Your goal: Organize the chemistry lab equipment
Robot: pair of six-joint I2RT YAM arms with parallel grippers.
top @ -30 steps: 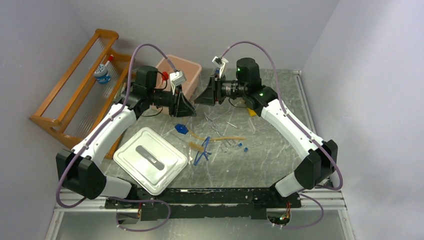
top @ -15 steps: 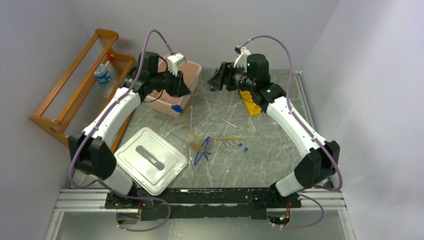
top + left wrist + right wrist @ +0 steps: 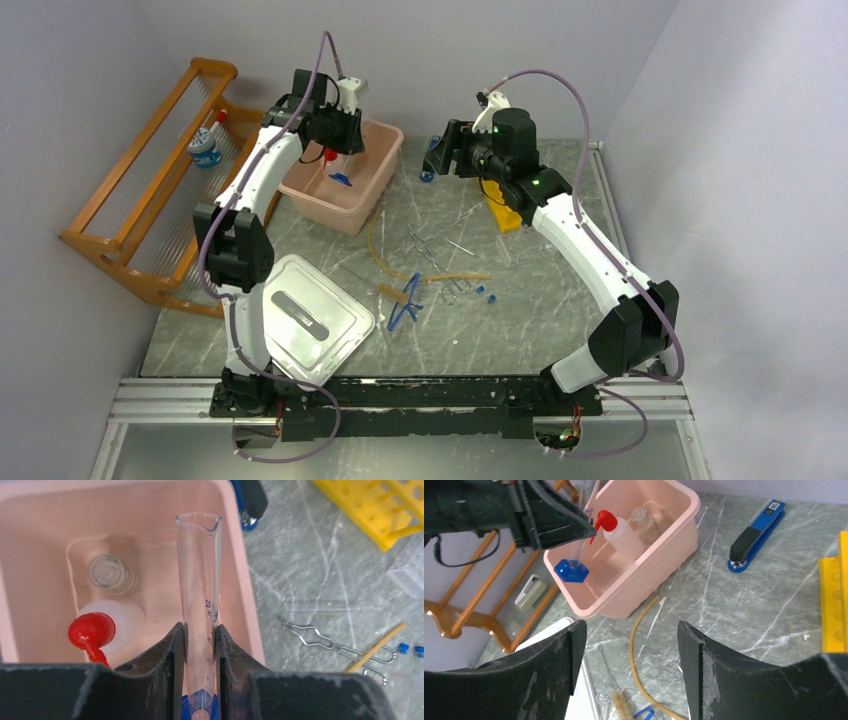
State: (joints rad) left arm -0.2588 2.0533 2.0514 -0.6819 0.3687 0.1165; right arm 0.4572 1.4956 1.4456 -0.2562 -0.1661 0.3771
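Note:
My left gripper [image 3: 200,630] is shut on a clear graduated cylinder [image 3: 199,580] with a blue base [image 3: 571,570]. It holds the cylinder over the pink tub [image 3: 345,215], also seen in the top view [image 3: 338,150]. Inside the tub lie a white red-capped squeeze bottle [image 3: 107,625] and a small jar [image 3: 106,572]. My right gripper [image 3: 629,630] is open and empty, high above the table's far side [image 3: 432,160]. A tan hose [image 3: 372,245], blue tongs [image 3: 405,310], thin metal tools [image 3: 430,250] and blue-capped tubes [image 3: 485,295] lie mid-table.
A grey-white lid [image 3: 300,320] lies front left. A wooden rack [image 3: 150,170] stands at the left, holding a small bottle. A yellow holed rack [image 3: 505,215] and a blue stapler [image 3: 756,530] sit at the back. A small brush [image 3: 621,705] lies near the hose.
My left gripper has carried the cylinder from the table middle back and down over the pink tub. My right gripper has drawn back to the right.

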